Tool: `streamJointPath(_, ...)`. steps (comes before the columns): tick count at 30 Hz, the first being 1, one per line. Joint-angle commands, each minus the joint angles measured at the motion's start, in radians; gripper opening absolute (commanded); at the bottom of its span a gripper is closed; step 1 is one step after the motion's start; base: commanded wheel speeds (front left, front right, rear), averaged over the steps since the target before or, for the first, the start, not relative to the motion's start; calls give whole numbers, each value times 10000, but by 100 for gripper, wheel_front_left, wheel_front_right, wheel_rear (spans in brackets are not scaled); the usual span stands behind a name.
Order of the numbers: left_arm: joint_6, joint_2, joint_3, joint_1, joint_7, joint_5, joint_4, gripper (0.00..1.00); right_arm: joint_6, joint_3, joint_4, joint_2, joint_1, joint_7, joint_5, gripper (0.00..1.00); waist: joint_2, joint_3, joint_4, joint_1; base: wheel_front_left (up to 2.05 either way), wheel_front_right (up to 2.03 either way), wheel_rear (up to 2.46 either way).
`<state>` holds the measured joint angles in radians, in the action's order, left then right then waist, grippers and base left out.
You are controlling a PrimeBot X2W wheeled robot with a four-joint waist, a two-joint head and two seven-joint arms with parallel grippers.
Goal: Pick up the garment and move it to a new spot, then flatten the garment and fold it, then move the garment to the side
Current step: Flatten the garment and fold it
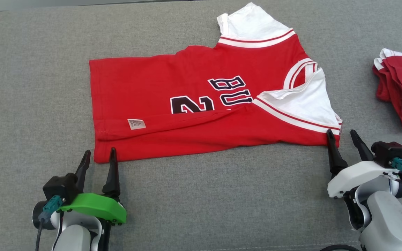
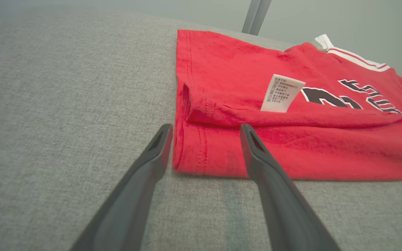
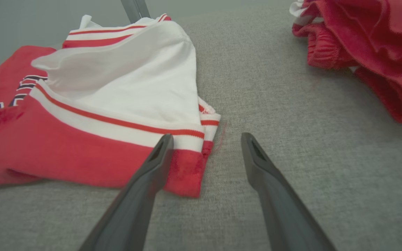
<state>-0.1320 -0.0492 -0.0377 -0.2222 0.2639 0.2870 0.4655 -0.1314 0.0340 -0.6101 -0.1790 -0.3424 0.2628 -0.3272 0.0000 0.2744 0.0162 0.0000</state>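
Near the front edge of the grey fabric surface [image 1: 194,195], the left gripper [image 1: 100,150] and right gripper [image 1: 341,131] both stand wide and empty, each at a near corner of the red jersey [image 1: 201,104]. The jersey lies flat mid-surface with its near side folded over. A crumpled red pile [image 1: 401,90] sits by the right edge.

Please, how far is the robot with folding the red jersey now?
Done: the red jersey with white sleeves lies spread on the grey fabric surface, its near long edge folded over, white care label showing. In hand: nothing; the left gripper and right gripper stand open at its near corners. Left: further folds, then moving it aside.
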Motion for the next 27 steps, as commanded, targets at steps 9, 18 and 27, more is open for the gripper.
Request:
streamJointPath(9,29,-37,-158,-214,-4,38,39,100,16,457,-1380,129,-534,-16,-476,47,0,128,252,0,0,0,0)
streamJointPath(18,29,-31,-131,-71,-4,382,265,100,20,818,-1062,-304,-947,2,-1159,0,0,129,262,0,0,0,0)
streamJointPath(27,29,-34,-375,-455,-4,952,834,100,18,935,-255,-459,-1037,11,-1199,0,0,264,81,0,0,0,0)
